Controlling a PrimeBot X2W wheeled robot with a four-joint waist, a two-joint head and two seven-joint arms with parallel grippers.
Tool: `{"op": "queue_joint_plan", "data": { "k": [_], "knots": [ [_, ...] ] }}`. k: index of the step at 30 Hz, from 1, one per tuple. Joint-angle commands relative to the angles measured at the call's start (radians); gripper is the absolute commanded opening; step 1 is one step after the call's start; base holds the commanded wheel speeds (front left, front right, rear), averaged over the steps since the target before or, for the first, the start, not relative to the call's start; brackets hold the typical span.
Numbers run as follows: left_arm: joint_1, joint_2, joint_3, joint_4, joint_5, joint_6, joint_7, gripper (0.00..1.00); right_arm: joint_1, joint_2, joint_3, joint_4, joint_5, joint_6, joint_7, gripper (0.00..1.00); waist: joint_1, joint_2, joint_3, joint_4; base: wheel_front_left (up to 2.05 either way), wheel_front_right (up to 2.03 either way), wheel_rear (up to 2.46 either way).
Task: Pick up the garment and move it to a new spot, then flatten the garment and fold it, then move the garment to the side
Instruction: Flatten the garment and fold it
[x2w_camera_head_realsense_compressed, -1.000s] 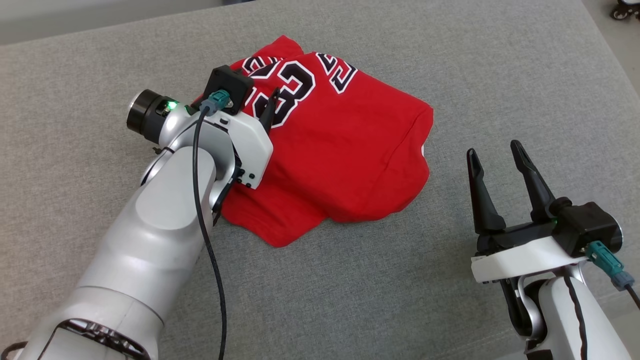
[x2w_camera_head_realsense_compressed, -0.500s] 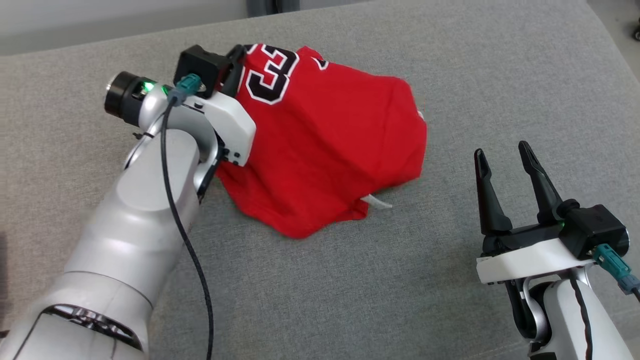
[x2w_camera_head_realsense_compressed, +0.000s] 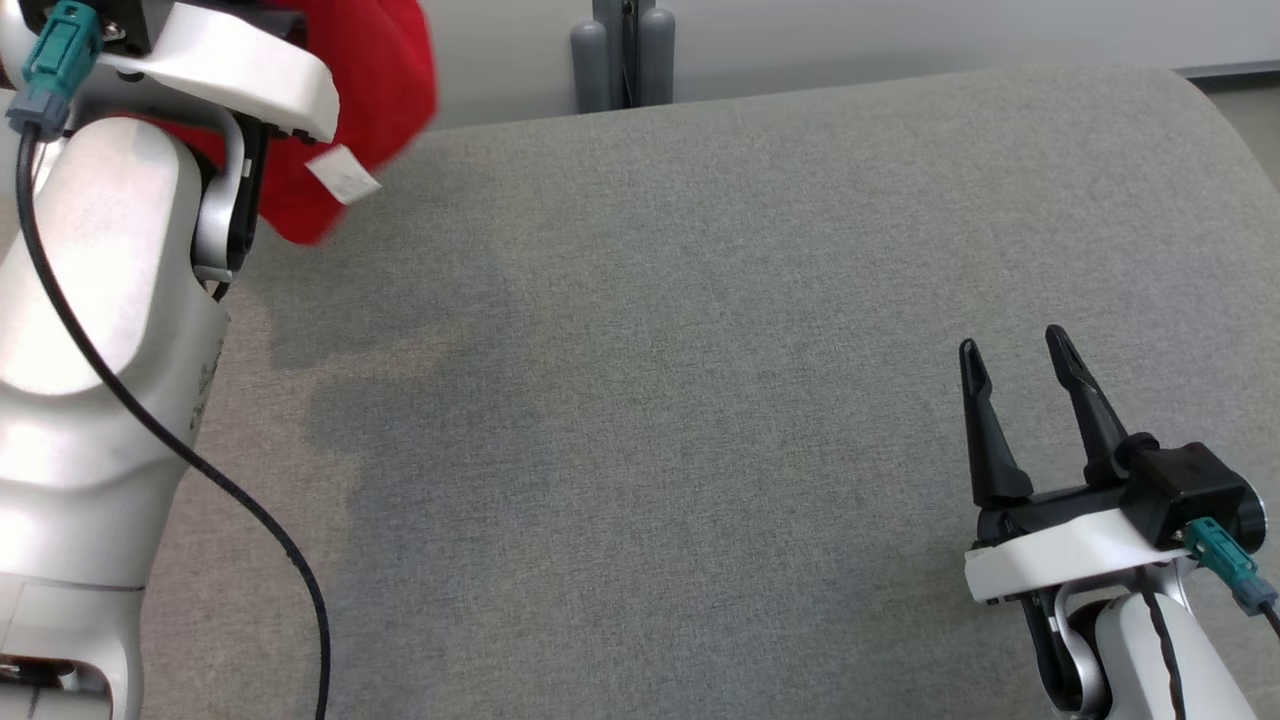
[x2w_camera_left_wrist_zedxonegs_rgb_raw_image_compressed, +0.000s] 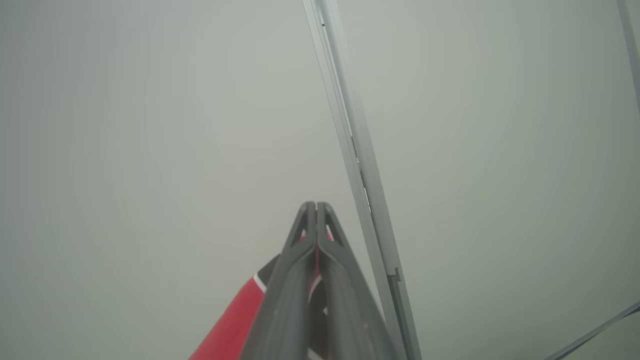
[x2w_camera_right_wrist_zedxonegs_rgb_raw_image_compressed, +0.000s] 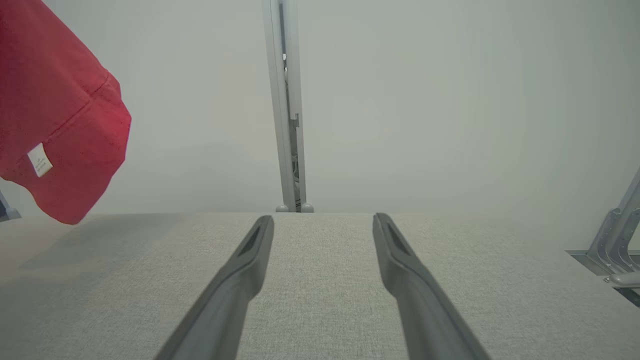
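Note:
The red garment (x2w_camera_head_realsense_compressed: 365, 95) hangs in the air at the head view's upper left, clear of the grey table (x2w_camera_head_realsense_compressed: 700, 400), a white label dangling from its hem. My left gripper (x2w_camera_left_wrist_zedxonegs_rgb_raw_image_compressed: 316, 206) is shut on it: in the left wrist view red cloth (x2w_camera_left_wrist_zedxonegs_rgb_raw_image_compressed: 235, 320) is pinched between the closed fingers. The right wrist view shows the garment (x2w_camera_right_wrist_zedxonegs_rgb_raw_image_compressed: 55, 115) hanging at the far left above the table. My right gripper (x2w_camera_head_realsense_compressed: 1012, 346) stands open at the lower right, fingers pointing up the table with nothing between them; its fingers (x2w_camera_right_wrist_zedxonegs_rgb_raw_image_compressed: 250, 252) are well above the table surface.
The grey fabric table (x2w_camera_right_wrist_zedxonegs_rgb_raw_image_compressed: 320, 260) spreads wide between the arms. A pale wall stands behind its far edge, with a grey upright post (x2w_camera_head_realsense_compressed: 622, 50) at the middle back. A metal frame (x2w_camera_right_wrist_zedxonegs_rgb_raw_image_compressed: 615, 240) sits off the table's right side.
My left arm has lifted the garment off the table, up and to the left, so it now hangs free. The head camera has tilted up. The right gripper has stayed put.

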Motion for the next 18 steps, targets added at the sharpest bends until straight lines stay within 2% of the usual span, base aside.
{"op": "queue_joint_plan", "data": {
  "k": [1,5,9,14,18],
  "knots": [
    [0.016,0.011,0.002,-0.047,0.013,0.006,-0.005,0.0,0.016,-0.002,0.003,0.002,0.005,0.0,-0.006,1.0,0.0,0.0,-0.023,0.014,0.0,0.0,0.0],
    [0.086,0.006,-0.06,-0.185,0.025,-0.026,0.024,0.0,0.028,0.003,0.01,0.007,0.007,0.0,-0.006,1.0,0.0,0.0,-0.049,0.02,0.0,0.0,0.0],
    [0.181,-0.049,-0.139,-0.23,-0.001,-0.061,0.07,0.0,0.022,0.006,0.01,-0.002,0.01,0.0,-0.006,1.0,0.0,0.0,-0.035,0.021,0.0,0.0,0.0],
    [0.273,-0.154,-0.241,-0.161,-0.038,-0.106,0.079,0.0,0.004,0.007,0.013,-0.006,0.011,0.0,-0.006,1.0,0.0,0.0,0.006,0.014,0.0,0.0,0.0],
    [0.293,-0.204,-0.299,-0.07,-0.083,-0.136,0.034,0.0,-0.011,0.009,0.022,-0.005,0.012,0.0,-0.006,1.0,0.0,0.0,0.032,-0.001,0.0,0.0,0.0]
  ]
}}
